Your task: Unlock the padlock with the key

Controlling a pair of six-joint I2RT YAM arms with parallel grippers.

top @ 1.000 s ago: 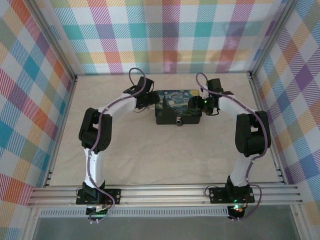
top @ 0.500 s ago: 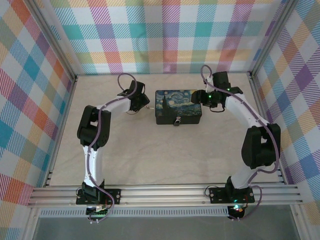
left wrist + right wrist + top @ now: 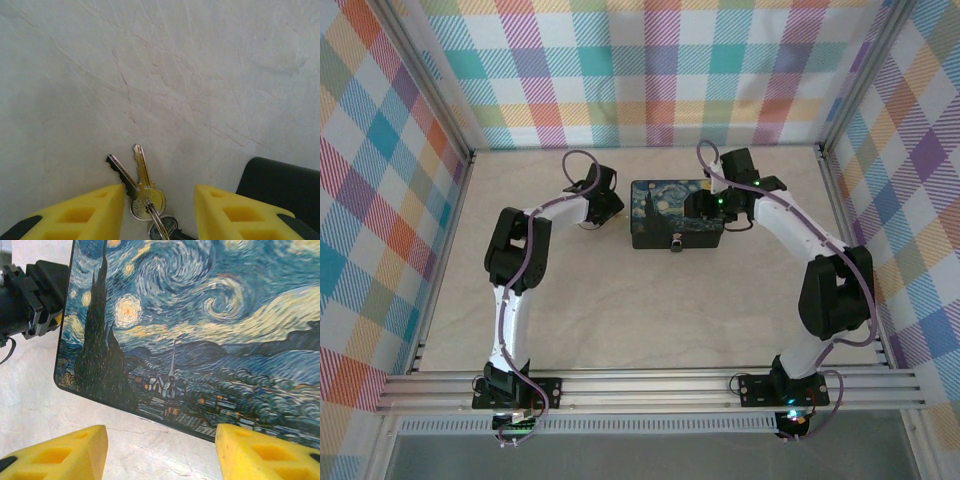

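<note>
Two keys on a ring (image 3: 143,196), one brass and one silver, lie flat on the pale table between the yellow fingers of my left gripper (image 3: 159,200). Its jaws stand open on either side of them, and the left finger (image 3: 85,212) is close to the silver key. In the top view this left gripper (image 3: 601,209) sits just left of the painted box (image 3: 665,200). The padlock (image 3: 675,242) hangs on the box's front wall. My right gripper (image 3: 161,440) is open above the table at the edge of the box lid (image 3: 210,330), holding nothing.
The box's dark corner (image 3: 280,182) lies right of the keys. The left arm's black wrist (image 3: 30,295) shows beside the lid. Bare table (image 3: 650,310) stretches in front of the box. Plaid walls and aluminium rails (image 3: 640,385) enclose the area.
The left gripper has shifted slightly toward the box and its jaws have narrowed around the keys. The right gripper has swung left from the box's right end over the lid, jaws somewhat narrower.
</note>
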